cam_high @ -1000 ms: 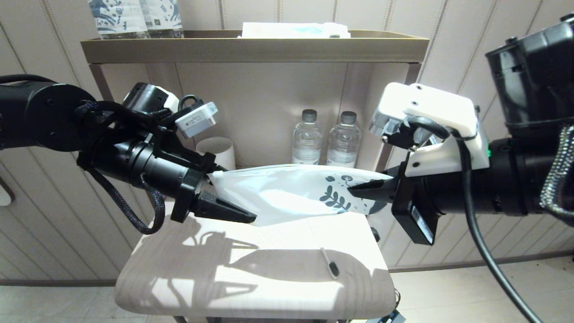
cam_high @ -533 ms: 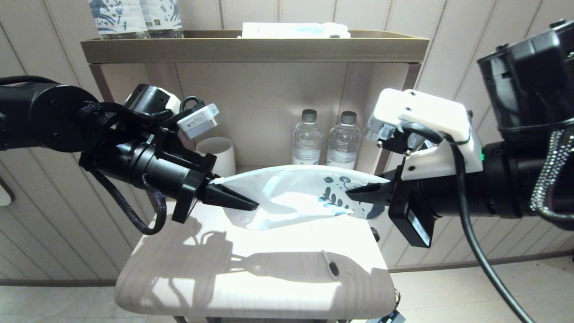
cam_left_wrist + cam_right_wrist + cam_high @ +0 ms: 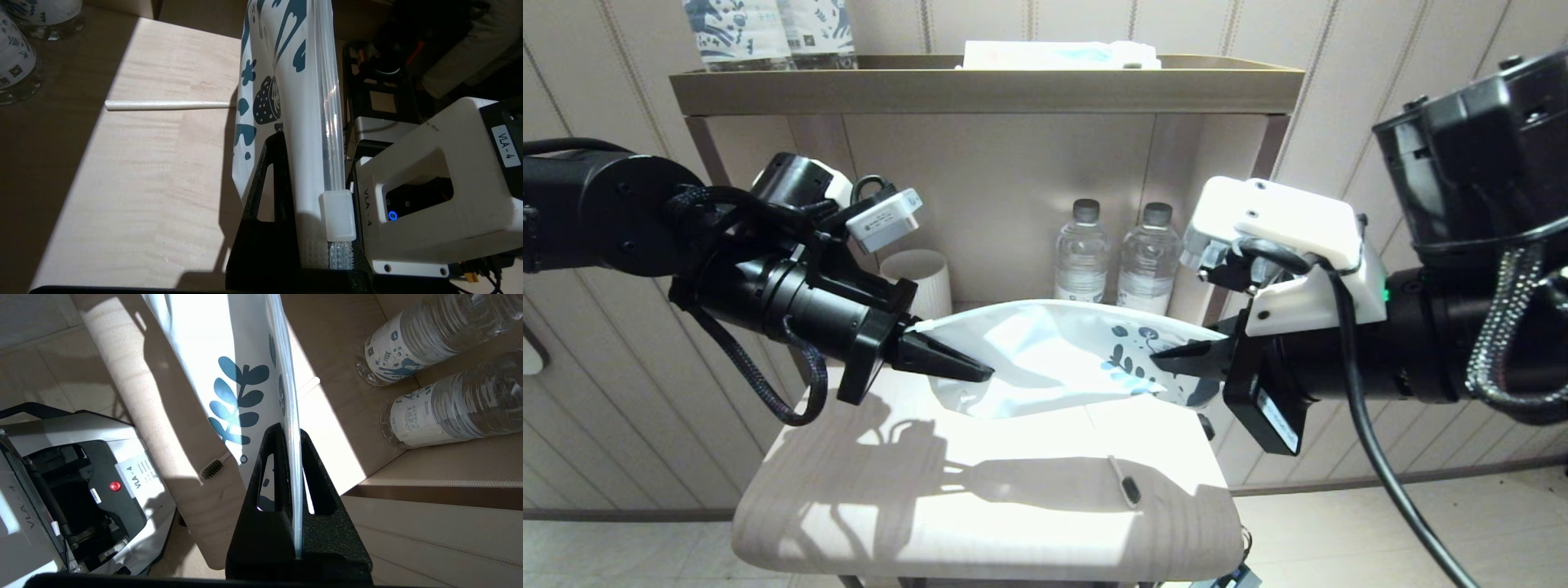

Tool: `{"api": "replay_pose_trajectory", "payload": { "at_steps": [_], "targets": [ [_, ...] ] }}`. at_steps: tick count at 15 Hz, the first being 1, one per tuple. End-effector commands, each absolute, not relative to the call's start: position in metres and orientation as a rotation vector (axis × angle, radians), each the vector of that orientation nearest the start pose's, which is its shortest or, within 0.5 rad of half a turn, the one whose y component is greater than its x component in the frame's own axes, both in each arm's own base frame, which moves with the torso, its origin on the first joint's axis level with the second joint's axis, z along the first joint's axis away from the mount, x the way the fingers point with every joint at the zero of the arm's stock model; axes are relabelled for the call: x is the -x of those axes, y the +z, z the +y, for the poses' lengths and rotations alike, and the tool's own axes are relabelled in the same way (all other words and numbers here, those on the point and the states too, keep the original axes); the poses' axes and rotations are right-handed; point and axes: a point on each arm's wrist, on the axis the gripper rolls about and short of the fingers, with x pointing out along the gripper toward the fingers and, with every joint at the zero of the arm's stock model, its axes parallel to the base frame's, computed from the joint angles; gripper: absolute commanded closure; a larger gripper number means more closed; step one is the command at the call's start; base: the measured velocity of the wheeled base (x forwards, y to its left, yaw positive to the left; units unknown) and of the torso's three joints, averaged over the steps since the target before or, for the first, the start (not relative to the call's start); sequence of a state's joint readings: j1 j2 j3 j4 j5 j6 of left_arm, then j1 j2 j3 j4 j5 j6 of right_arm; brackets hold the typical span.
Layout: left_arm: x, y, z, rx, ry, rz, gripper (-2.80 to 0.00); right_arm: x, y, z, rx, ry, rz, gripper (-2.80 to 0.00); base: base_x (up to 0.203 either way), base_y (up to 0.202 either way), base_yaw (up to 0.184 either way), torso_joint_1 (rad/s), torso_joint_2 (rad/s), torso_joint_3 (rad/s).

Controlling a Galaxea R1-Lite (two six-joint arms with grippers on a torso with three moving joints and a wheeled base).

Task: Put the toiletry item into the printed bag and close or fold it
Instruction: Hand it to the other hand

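Note:
The printed bag (image 3: 1054,355), frosted white with teal leaf prints at its right end, hangs stretched between both grippers above the table. My left gripper (image 3: 980,376) is shut on its plain end, right by the zip slider (image 3: 337,216). My right gripper (image 3: 1161,357) is shut on the printed end, its jaws pressed on the bag's edge (image 3: 291,430). The toiletry item (image 3: 1125,480), a thin white stick with a dark bristled head (image 3: 212,468), lies on the table below the bag, outside it. Its handle (image 3: 163,105) shows in the left wrist view.
The light wooden table (image 3: 849,506) has a rounded front edge. Two water bottles (image 3: 1082,253) (image 3: 1147,253) and a white cup (image 3: 919,273) stand in the shelf niche behind. Patterned bottles (image 3: 768,28) and a white pack (image 3: 1062,53) sit on the shelf top.
My right gripper has sunk slightly, and the bag has slackened and bulges upward. My left gripper rose slightly and has since held still. The toiletry item has not moved.

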State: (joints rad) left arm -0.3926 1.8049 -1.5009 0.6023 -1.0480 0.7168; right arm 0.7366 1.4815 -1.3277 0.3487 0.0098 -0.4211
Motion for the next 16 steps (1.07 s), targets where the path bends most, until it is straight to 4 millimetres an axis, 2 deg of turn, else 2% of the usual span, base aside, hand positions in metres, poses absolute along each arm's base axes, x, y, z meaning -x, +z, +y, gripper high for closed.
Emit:
{"api": "replay_pose_trajectory", "payload": {
  "at_steps": [1, 5, 16],
  "targets": [
    [-0.283, 0.239, -0.138, -0.233, -1.578, 0.404, 0.0, -0.185, 0.296, 0.168, 0.581, 0.829, 0.327, 0.0, 0.0, 0.0, 0.0, 0.0, 0.0, 0.0],
    [-0.283, 0.24, -0.138, -0.235, -1.578, 0.4, 0.0, -0.188, 0.298, 0.171, 0.585, 0.818, 0.328, 0.0, 0.0, 0.0, 0.0, 0.0, 0.0, 0.0],
    [-0.283, 0.239, -0.138, -0.236, -1.579, 0.401, 0.0, -0.188, 0.286, 0.172, 0.598, 0.798, 0.372, 0.0, 0.0, 0.0, 0.0, 0.0, 0.0, 0.0]
  ]
}}
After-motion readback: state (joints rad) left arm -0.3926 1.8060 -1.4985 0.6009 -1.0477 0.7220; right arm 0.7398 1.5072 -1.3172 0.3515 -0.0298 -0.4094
